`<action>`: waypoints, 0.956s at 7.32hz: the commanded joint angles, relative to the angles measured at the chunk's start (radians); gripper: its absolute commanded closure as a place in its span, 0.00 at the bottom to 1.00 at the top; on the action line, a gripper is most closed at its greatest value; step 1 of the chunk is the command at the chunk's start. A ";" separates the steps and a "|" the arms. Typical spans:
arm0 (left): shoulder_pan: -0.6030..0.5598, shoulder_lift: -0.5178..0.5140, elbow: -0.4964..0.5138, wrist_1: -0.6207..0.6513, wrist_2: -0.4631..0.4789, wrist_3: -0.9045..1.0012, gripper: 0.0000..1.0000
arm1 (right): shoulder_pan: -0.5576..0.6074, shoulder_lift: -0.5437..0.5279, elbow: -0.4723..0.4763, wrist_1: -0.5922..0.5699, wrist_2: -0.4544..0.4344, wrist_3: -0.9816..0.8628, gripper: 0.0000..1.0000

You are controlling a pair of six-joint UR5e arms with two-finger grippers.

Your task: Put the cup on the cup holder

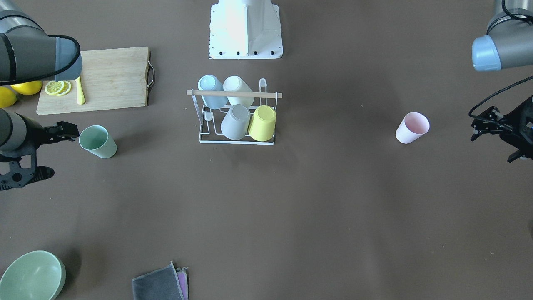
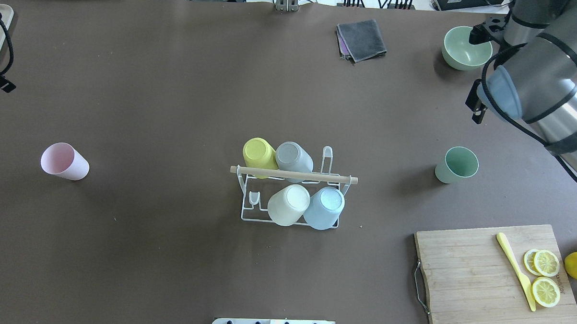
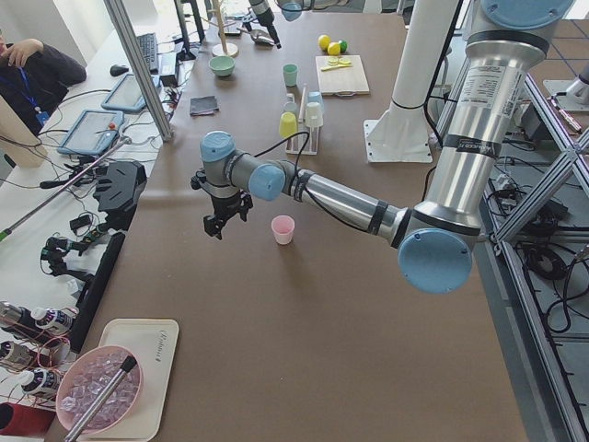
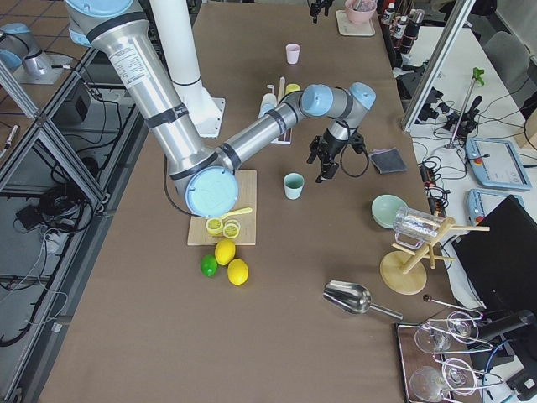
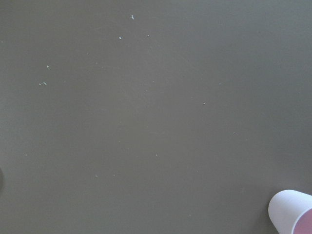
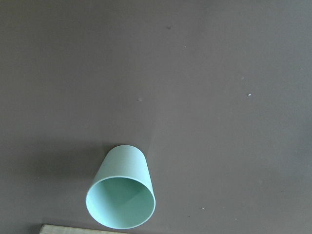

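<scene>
The white wire cup holder (image 1: 207, 130) with a wooden rod handle stands mid-table; it also shows in the overhead view (image 2: 246, 206). Yellow, grey, cream and blue cups sit upside down on it. A pink cup (image 1: 412, 127) stands upright off to one side, and my left gripper (image 1: 490, 141) hangs open and empty beside it, apart from it. A green cup (image 1: 98, 141) stands upright on the other side, and my right gripper (image 1: 62, 152) is open and empty next to it. The left wrist view shows the pink cup (image 5: 292, 212) at its corner; the right wrist view shows the green cup (image 6: 122, 195).
A wooden cutting board (image 1: 108, 79) with lemon slices (image 1: 57, 87) and a yellow knife (image 1: 79, 91) lies behind the green cup, with whole lemons (image 1: 26, 87) beside it. A green bowl (image 1: 31, 276) and a folded grey cloth (image 1: 160, 284) lie at the near edge. The robot's base (image 1: 245, 29) stands behind the holder.
</scene>
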 commanded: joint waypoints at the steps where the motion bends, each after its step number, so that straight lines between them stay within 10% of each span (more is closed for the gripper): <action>1: 0.004 -0.092 -0.065 0.214 0.094 0.104 0.01 | -0.068 0.063 -0.080 -0.038 -0.022 -0.025 0.00; 7: 0.158 -0.256 -0.082 0.469 0.342 0.170 0.02 | -0.166 0.248 -0.337 -0.154 -0.138 -0.215 0.00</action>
